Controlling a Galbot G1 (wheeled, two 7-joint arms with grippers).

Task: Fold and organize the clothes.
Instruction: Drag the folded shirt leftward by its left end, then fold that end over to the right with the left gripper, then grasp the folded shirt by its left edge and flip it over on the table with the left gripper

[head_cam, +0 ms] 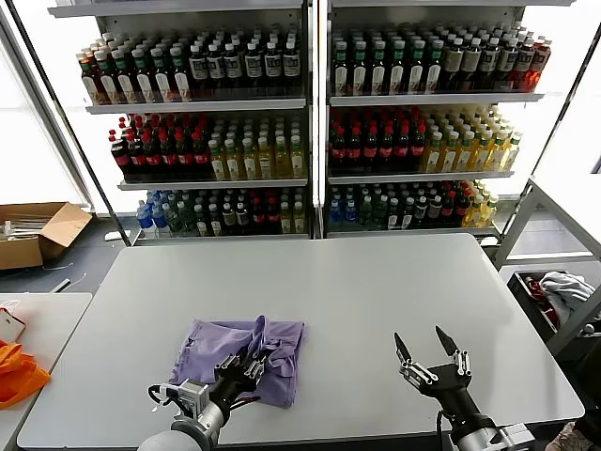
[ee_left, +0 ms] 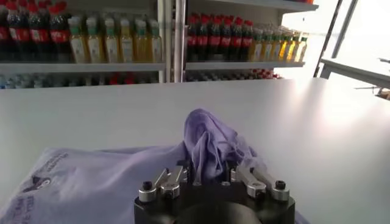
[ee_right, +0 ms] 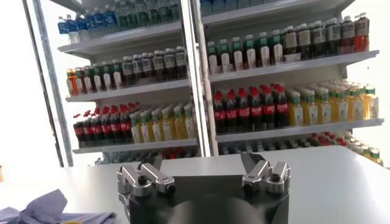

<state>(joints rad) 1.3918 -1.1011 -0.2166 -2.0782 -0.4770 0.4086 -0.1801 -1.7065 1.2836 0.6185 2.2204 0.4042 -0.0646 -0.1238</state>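
Head view: the lavender T-shirt is lying folded and rumpled on the white table, toward the robot's left near the front edge, and this is the only view taking in the whole shirt and both arms at once
Left wrist view: the same shirt is bunching up into a peak right between the jaws, and a small dark print is showing on the flat cloth off to one side, which the head view is not clearly revealing
Right wrist view: just a corner of the shirt is peeking in at the frame edge, well apart from that gripper, with the drink shelves filling the background
Left gripper: the left gripper is sitting over the near part of the shirt; its fingers are standing partly apart with the raised fold of cloth between them; whether they are pinching that fold or only flanking it, I cannot tell
Right gripper: the right gripper is hovering above bare table on the robot's right, jaws spread wide, holding nothing and touching nothing
Cardboard box: an opened cardboard box is sitting on the floor at far left; its contents are not clear
Side bin: a bin to the right of the table is holding crumpled pale and red cloth
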